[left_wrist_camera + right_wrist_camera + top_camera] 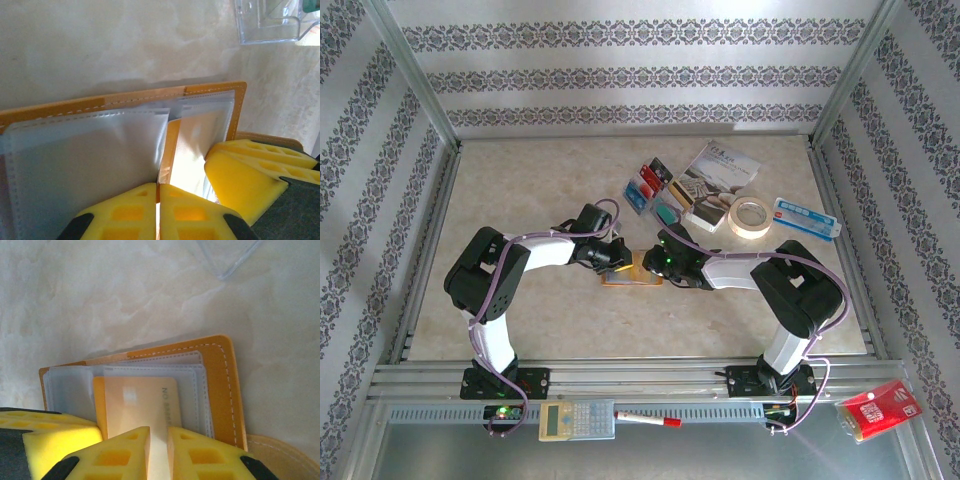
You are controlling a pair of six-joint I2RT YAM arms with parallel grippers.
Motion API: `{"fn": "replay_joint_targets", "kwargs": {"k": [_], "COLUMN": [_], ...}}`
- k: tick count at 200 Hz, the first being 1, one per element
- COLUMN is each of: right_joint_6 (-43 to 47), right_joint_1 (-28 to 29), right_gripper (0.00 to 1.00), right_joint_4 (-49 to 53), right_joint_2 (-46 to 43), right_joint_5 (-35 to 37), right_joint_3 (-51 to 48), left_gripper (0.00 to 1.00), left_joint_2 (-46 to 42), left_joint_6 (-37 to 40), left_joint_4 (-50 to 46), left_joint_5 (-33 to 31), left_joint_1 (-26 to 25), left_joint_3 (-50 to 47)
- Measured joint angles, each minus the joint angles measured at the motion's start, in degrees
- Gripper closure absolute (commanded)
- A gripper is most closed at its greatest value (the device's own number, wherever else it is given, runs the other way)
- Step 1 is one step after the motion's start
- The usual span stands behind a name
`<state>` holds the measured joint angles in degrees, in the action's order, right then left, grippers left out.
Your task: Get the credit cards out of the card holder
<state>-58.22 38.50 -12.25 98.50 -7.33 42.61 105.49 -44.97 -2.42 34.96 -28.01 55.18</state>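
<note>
Card holder [632, 270] is seen lying open on the desk [520, 180], well to the near side of the brochure [720, 165]. An inner leaf [169, 145] is pinched by the left jaws, which are pressed together. A tan-yellow card [137, 405] is under the right jaws, partly inside its sleeve. Blue, red, black and teal credit cards [648, 182] are already laid out just left of the brochure. The tan-yellow card is judged the last to be drawn, the other sleeves appearing empty.
</note>
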Motion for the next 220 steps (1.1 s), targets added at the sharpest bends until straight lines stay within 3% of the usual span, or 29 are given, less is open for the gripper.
{"fn": "replay_joint_targets", "kwargs": {"k": [79, 220], "right_joint_6": [1.16, 6.08], "right_joint_1": [-0.15, 1.03], "right_gripper": [0.79, 0.78], "right_joint_4": [1.75, 7.39], "right_joint_2": [-1.99, -1.16], "right_joint_5": [-0.04, -1.81], "right_joint_3": [-1.14, 3.10], "left_gripper": [0.98, 0.96], "left_joint_2": [-3.50, -3.98], "left_joint_6": [3.02, 3.19], "left_joint_4": [-2.32, -2.25], "left_joint_5": [-1.16, -1.33], "left_joint_1": [0.76, 1.18], "left_joint_3": [-0.37, -1.18]}}
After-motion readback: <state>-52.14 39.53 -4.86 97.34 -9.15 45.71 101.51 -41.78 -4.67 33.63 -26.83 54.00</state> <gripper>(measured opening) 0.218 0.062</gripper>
